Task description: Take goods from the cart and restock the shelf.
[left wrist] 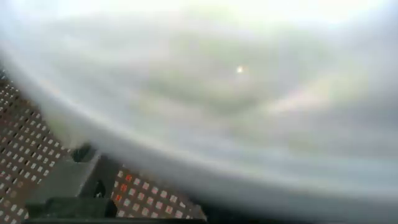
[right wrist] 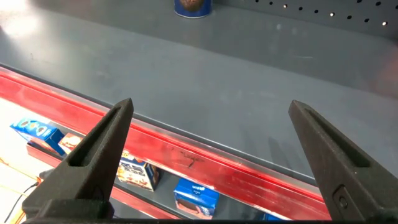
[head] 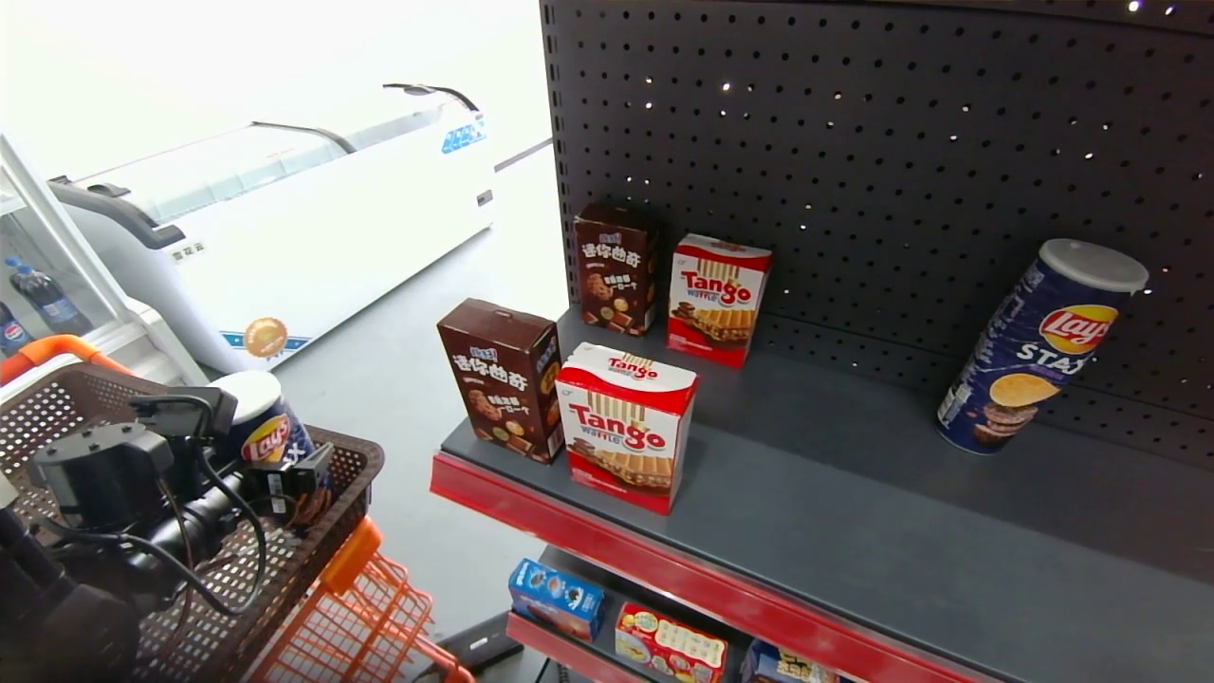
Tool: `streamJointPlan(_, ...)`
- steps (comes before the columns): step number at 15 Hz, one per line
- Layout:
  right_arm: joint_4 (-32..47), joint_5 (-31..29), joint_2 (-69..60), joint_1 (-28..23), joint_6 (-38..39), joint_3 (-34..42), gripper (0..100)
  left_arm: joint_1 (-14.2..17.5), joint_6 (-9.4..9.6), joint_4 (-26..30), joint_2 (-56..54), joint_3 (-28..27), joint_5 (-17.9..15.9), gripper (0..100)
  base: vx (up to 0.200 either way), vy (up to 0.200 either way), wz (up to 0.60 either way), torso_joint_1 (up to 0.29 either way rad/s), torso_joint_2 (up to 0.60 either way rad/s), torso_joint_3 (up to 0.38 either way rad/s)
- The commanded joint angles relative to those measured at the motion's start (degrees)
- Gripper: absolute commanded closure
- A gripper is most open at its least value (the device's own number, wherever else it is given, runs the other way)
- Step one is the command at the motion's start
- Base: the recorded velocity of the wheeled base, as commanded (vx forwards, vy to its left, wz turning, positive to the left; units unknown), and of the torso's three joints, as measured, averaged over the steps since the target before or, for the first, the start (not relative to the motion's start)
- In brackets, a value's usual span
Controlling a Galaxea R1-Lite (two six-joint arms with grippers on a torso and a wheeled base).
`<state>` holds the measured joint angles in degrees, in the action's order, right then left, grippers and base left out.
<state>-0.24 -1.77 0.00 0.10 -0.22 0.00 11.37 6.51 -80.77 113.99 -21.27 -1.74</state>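
Observation:
A blue chip can (head: 270, 432) with a white lid stands upright in the brown cart basket (head: 356, 460) at the lower left. My left gripper (head: 285, 470) is still open around its body; in the left wrist view the can's pale lid (left wrist: 236, 106) looms very close. A second blue chip can (head: 1039, 346) stands near the pegboard on the dark shelf (head: 854, 512), its base (right wrist: 193, 6) also in the right wrist view. My right gripper (right wrist: 214, 162) hangs open over the shelf's red front edge (right wrist: 186, 152), holding nothing.
Two brown cookie boxes (head: 503, 379) (head: 616, 267) and two red-and-white wafer boxes (head: 626, 427) (head: 716, 299) stand on the shelf's left part. The shelf's middle is bare. Small boxes (head: 555, 598) sit on the lower shelf. A white chest freezer (head: 285, 209) stands behind the orange cart frame (head: 365, 607).

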Motion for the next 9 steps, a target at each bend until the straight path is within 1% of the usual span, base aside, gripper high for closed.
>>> streamJointPlan(1,0.0,0.0,0.1,0.0,0.0,0.0,0,-0.6,0.08,0.6,2.1,-3.6,0.0,100,0.000,0.000,0.00,0.000,0.00,0.000)
streamJointPlan(4,0.0,0.0,0.1,0.0,0.0,0.0,0,-1.1,-0.01,0.6,1.7,-4.7,-0.5,100,0.000,0.000,0.00,0.000,0.00,0.000)
streamJointPlan(5,0.0,0.0,0.1,0.0,0.0,0.0,0,-2.1,-0.36,0.6,0.7,-5.1,-0.8,100,0.000,0.000,0.00,0.000,0.00,0.000)
streamJointPlan(7,0.0,0.0,0.1,0.0,0.0,0.0,0,-2.9,-0.71,0.7,-0.9,-5.4,-0.8,100,0.000,0.000,0.00,0.000,0.00,0.000)
streamJointPlan(9,0.0,0.0,0.1,0.0,0.0,0.0,0,-3.3,-0.88,1.4,-3.5,-6.4,-1.3,100,0.000,0.000,0.00,0.000,0.00,0.000)
